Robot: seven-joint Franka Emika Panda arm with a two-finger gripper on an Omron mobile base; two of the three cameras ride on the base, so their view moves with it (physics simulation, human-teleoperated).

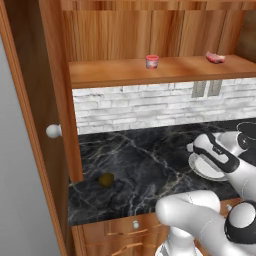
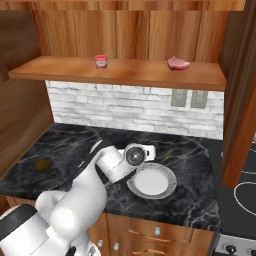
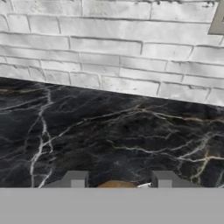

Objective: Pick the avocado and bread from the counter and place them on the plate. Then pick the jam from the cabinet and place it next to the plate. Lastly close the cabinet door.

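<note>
The gripper (image 3: 118, 183) is clenched on the bread (image 3: 116, 185) low over the counter (image 3: 109, 131) beside the plate (image 2: 152, 181), while the avocado (image 1: 106, 180) lies far off near the open cabinet door (image 1: 35, 125).

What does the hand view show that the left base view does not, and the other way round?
Hand view: the orange-brown bread between the gripper tips. Left base view: the avocado, the jam on the cabinet shelf, the plate, the white-knobbed cabinet door. Both: the black counter and the white brick wall.
</note>
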